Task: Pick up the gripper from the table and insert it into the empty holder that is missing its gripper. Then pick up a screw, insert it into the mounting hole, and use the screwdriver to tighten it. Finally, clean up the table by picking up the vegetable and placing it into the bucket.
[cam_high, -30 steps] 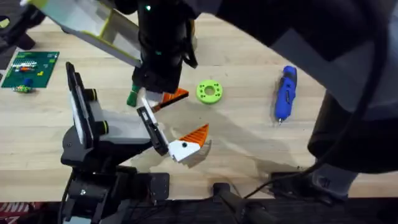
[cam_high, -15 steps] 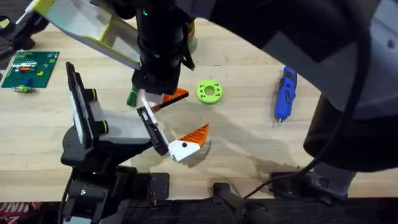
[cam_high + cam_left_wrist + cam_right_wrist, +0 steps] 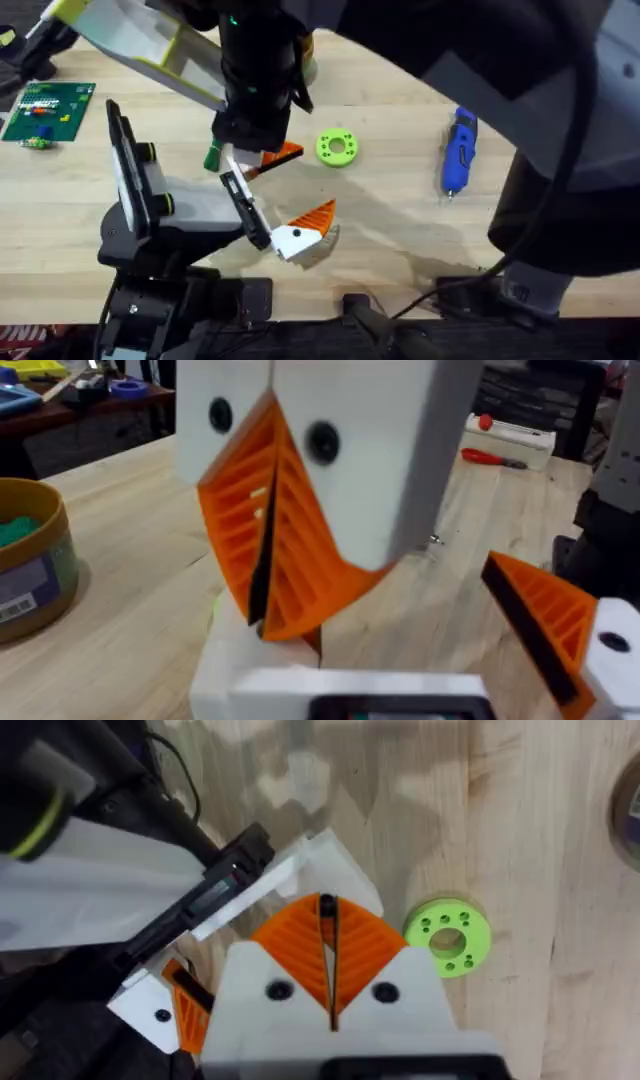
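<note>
Nearest the arm bases, the left pincer (image 3: 262, 212) is found lying low over the table (image 3: 400, 230), its black rail carrying a finger at each end. One finger (image 3: 300, 232), a white block with a black dot and an orange ribbed wedge, stands out at the end of the rail. The pincer is thus spread, and nothing is held in it.

At the rail's other end, the right pincer (image 3: 327, 920) is seen pointing down. Its two orange ribbed pads are pressed together to a thin dark seam. The gripper (image 3: 335, 870) is found directly at those tips, its white blocky base lying against the rail. It appears to sit in its holder there, though the contact itself is hidden.

Just beside the right pincer, on its far-left side, the vegetable (image 3: 212, 157), dark green and knobbly, is noted on the light wood-grain table. To the right lies a lime-green ring (image 3: 336, 147), round and pierced with small holes. Well apart to the right, the screwdriver (image 3: 459, 150) lies flat, blue and pen-shaped, its thin bit pointing toward the bases.

Farther off, a round brown bucket (image 3: 40, 575) and a green circuit board (image 3: 45, 110) are recorded.
</note>
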